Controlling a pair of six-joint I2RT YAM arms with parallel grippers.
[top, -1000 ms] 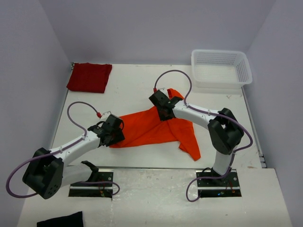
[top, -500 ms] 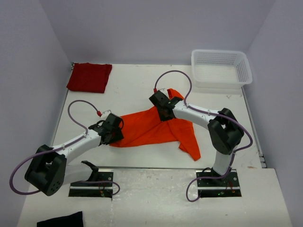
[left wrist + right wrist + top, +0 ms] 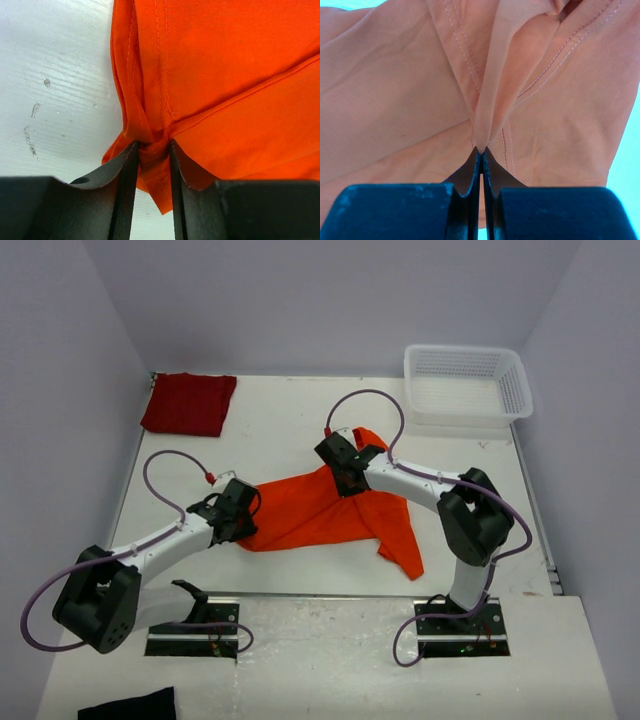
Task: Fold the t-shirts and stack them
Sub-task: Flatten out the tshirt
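White table (image 3: 280,420) bearing a rumpled orange shirt (image 3: 310,515) at centre, a folded red shirt (image 3: 188,403) in the far-left corner, a mesh basket (image 3: 465,412) in the far-right corner and a black cloth (image 3: 128,707) at the near-left edge.

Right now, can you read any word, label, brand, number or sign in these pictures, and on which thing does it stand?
There is none to read. The orange t-shirt, the red t-shirt, the white basket and the black cloth all show no print, tag or number in any view.
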